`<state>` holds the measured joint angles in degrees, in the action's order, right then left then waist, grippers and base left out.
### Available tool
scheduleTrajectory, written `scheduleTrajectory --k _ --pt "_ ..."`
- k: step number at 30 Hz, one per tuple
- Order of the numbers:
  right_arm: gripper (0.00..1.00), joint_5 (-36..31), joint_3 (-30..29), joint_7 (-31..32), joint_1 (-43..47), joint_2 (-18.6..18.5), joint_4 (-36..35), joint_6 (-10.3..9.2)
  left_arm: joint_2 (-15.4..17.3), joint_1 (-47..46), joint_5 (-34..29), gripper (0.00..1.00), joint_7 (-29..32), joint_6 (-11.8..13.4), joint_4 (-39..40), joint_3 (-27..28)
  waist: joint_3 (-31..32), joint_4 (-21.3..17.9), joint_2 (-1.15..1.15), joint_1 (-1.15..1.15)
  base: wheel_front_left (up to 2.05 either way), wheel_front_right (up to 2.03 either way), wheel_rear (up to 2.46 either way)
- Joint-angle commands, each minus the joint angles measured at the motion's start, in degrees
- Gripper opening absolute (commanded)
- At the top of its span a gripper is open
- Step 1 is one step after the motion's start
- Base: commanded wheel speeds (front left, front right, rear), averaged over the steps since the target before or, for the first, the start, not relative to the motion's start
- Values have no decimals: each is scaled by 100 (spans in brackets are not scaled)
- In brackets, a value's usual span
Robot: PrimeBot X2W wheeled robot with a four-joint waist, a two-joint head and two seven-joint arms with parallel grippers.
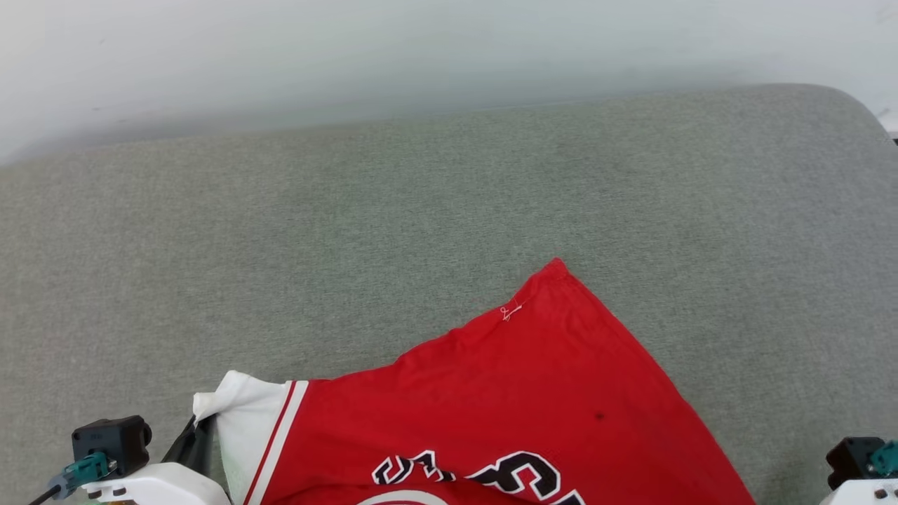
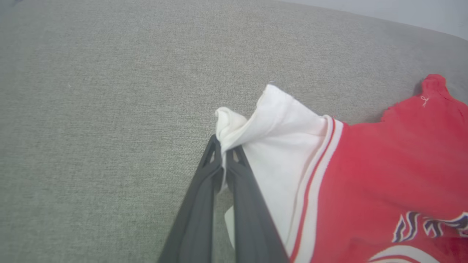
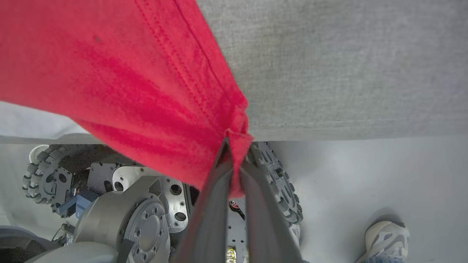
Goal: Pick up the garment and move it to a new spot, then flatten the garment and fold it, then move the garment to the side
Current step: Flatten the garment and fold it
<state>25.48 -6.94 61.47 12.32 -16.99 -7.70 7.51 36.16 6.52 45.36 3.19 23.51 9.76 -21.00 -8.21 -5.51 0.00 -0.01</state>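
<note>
Presently the red soft-fabric jersey shirt (image 1: 519, 393) lies at the near edge of the grey fabric-covered desk (image 1: 351, 231), a white sleeve pinched in the left end effector (image 2: 223, 148) and a red corner, seemingly hem, clamped in the right end effector (image 3: 236, 146).

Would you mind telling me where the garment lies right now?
The garment lies on the grey cushion at the head view's lower middle, its white sleeve pinched by the left gripper.
</note>
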Motion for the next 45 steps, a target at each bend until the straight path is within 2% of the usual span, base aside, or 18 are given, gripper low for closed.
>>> scheduleTrajectory --k 1,6,10,14,17,20,24,28,33,38,44,45 --pt "100 -42 -30 -109 39 53 -62 -4 22 45 -12 0 11 33 43 25 17 -51 0 1 0 0 0" --pt "100 -43 -93 -950 -255 284 -45 -4 124 104 -3 0 115 84 173 36 -50 -87 0 1 0 0 0" --pt "100 -95 -54 -2313 -861 233 121 -4 188 -72 -53 0 186 88 291 21 -250 -20 0 1 0 0 0" --pt "100 -119 341 -3437 -1572 227 559 -4 201 -178 -155 0 206 109 409 -34 -425 50 0 1 0 0 0" --pt "100 -44 638 -3869 -2071 198 963 -4 188 -305 -209 0 219 84 515 -76 -580 155 0 1 0 0 0" --pt "100 -25 944 -3953 -2617 116 1319 -4 157 -435 -263 0 195 33 615 -139 -754 293 0 1 0 0 0" --pt "100 139 1468 -3356 -3357 -36 1683 -4 83 -607 -367 0 100 -17 699 -207 -975 464 0 1 0 0 0" --pt "100 342 1901 -2179 -4026 -194 1961 -4 -52 -753 -434 0 -28 -71 724 -287 -1136 658 0 1 0 0 0" --pt "100 520 2039 -832 -4703 -106 2250 -4 -221 -988 -469 0 -154 -211 653 -400 -1319 891 0 1 0 0 0" --pt "100 423 2102 -204 -5085 -51 2521 -4 -418 -1217 -471 0 -299 -385 495 -520 -1587 1120 0 1 0 0 0" --pt "100 455 2314 244 -4948 -10 2916 -3 -582 -1396 -432 0 -452 -542 236 -587 -1731 1292 0 1 0 0 0" --pt "91 476 2358 264 -4909 3 2925 -3 -597 -1411 -425 0 -459 -564 204 -590 -1728 1305 0 1 0 0 0"
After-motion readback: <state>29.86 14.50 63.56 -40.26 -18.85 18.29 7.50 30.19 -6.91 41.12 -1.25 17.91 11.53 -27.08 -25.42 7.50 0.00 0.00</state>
